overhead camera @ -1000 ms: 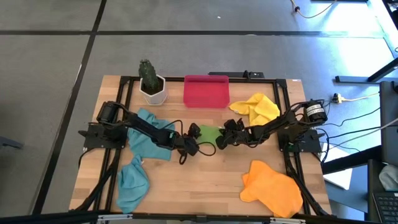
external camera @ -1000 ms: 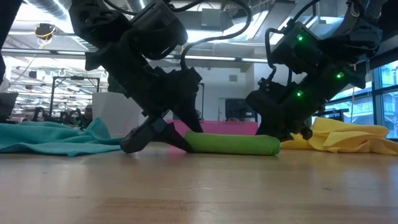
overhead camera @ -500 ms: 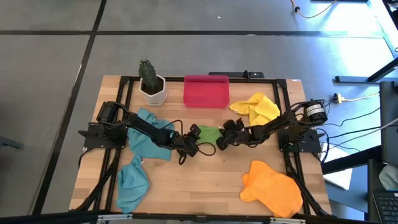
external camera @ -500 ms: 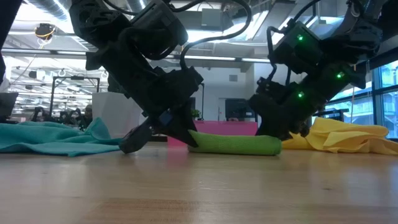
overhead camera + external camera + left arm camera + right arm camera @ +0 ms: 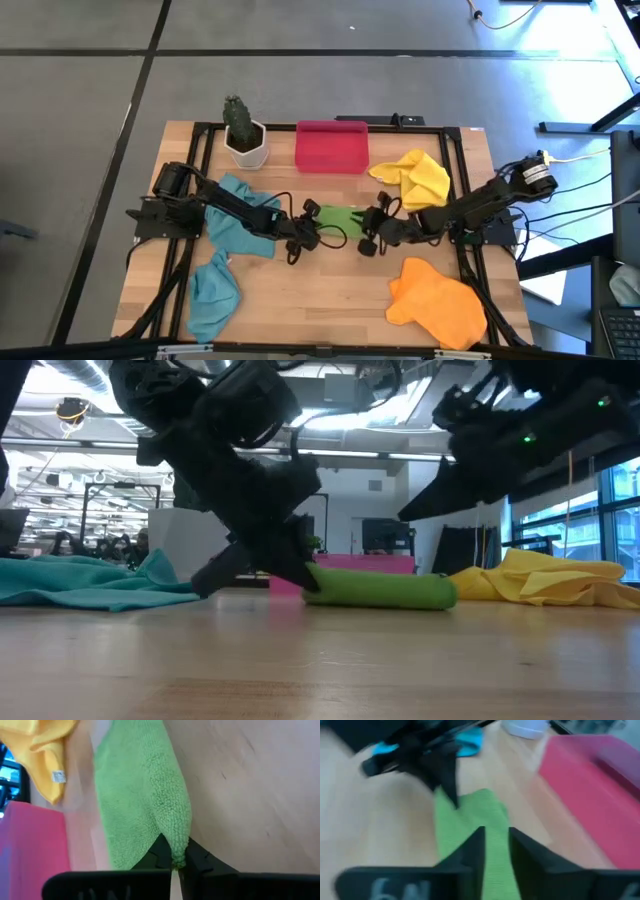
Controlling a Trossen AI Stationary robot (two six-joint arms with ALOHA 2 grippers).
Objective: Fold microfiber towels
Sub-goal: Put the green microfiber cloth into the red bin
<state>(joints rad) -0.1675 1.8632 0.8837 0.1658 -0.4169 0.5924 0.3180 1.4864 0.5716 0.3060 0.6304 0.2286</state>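
status of work: one of five cloths is in hand; none can be confirmed as finished

the green towel lies at the middle of the table as a narrow folded or rolled band, just in front of the red tray. in the low view it reads as a thick, even roll resting flat on the wood. whether this shape is its final fold cannot be judged

the left gripper sits at the towel's left end with its fingers pressed together, pinching the green edge; the left wrist view shows a corner of green pile nipped between the two dark tips

the right gripper stands just off the towel's right end, lifted clear of the table in the low view. its own wrist view shows the fingers slightly apart with nothing between them, the green cloth lying beyond

outstanding items: two teal towels, one under the left arm and one near the front left edge, both crumpled; the yellow towel bunched at rear right; the orange towel loosely spread at front right. none of these four shows a fold

assessment: early stage, most of the work remaining
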